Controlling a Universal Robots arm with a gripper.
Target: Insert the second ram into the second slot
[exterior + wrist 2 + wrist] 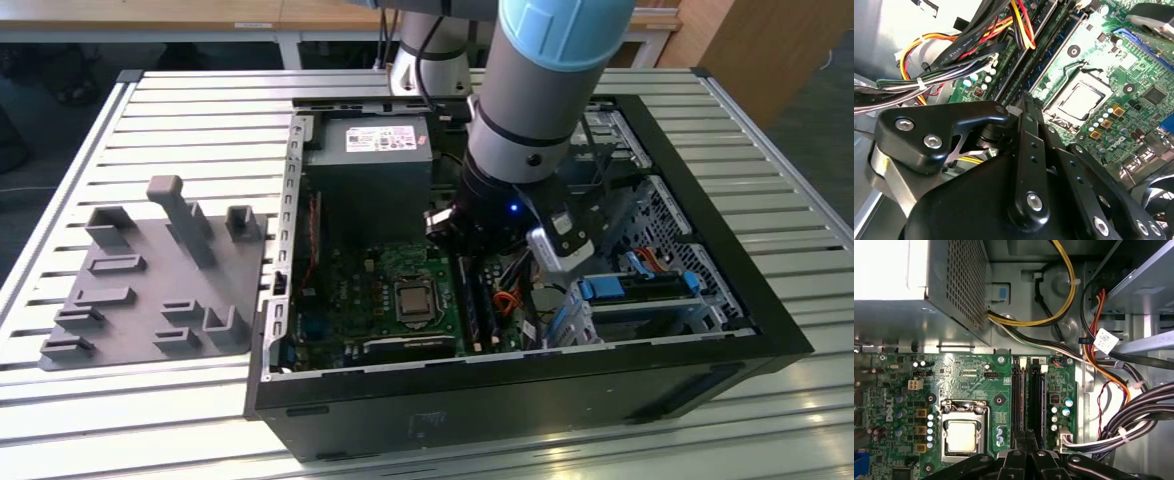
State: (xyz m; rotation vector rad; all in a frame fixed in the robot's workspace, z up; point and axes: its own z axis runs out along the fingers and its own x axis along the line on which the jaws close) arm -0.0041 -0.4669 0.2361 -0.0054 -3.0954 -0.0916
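Observation:
My gripper (pixel 1026 439) reaches down inside the open computer case (pixel 521 375), over the motherboard (pixel 969 385). Its two black fingers are pressed together, shut, with their tips at one end of the memory slots. The second ram (pixel 1036 400) is a long dark stick standing in its slot beside the processor socket (pixel 961 435), with another dark slot row (pixel 1017 400) next to it. In the second wrist view the fingers (pixel 1026 130) meet right above the slot rows (pixel 1046 55). In the exterior view the gripper (pixel 463 238) hangs under the arm's wrist, above the sticks (pixel 481 305). I cannot tell whether the tips touch the stick.
A metal power supply (pixel 904 285) fills one corner of the case. Cable bundles (pixel 1134 420) run close beside the slots. Blue drive-bay clips (pixel 641 285) sit at the exterior view's right. A grey fixture block (pixel 147 280) lies on the slatted table at the left.

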